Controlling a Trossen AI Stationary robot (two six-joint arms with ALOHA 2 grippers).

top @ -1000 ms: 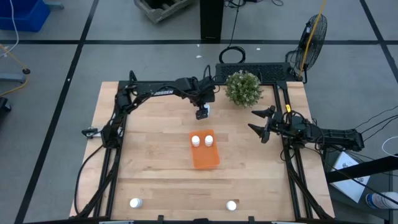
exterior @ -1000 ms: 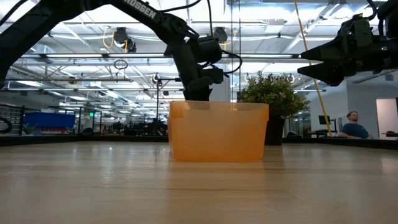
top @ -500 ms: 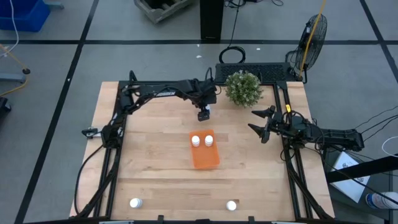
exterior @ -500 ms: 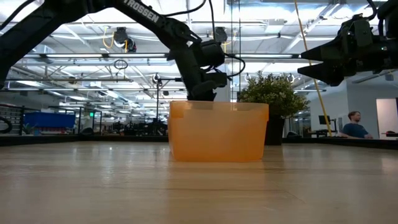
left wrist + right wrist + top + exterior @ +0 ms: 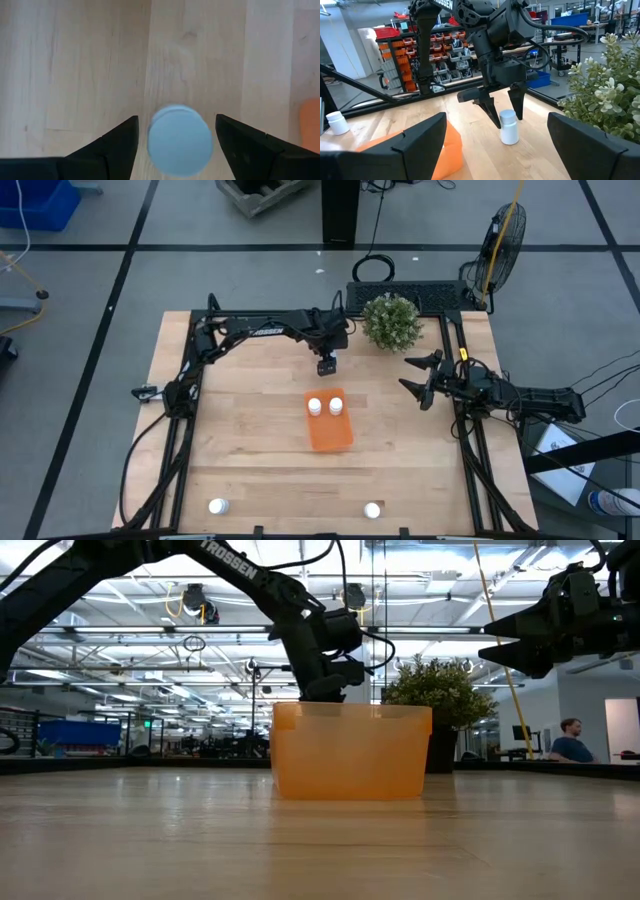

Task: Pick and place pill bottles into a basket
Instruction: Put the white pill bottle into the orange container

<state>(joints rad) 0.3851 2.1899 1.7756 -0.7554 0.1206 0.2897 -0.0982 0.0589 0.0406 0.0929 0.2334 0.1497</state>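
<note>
One white pill bottle (image 5: 509,129) stands upright on its base on the wood, on the far side of the orange basket (image 5: 330,434). My left gripper (image 5: 177,134) points steeply down over it, open, one finger on each side of the cap (image 5: 180,141), with a thin gap on both sides. In the high view this gripper (image 5: 326,365) covers the bottle. Two bottles (image 5: 314,406) (image 5: 336,406) stand in the basket's far end. My right gripper (image 5: 418,382) waits open at the table's right edge.
Two more bottles stand near the front edge (image 5: 217,506) (image 5: 372,510). A green bushy plant (image 5: 391,321) sits at the far edge, just right of my left gripper. A strip of bare wood lies between the basket's far wall (image 5: 350,710) and the straddled bottle.
My left gripper has eased down a little over the standing bottle; the bottle's white top, which showed beside the fingers in the high view a second ago, is now covered. The bottle has stayed where it was.
</note>
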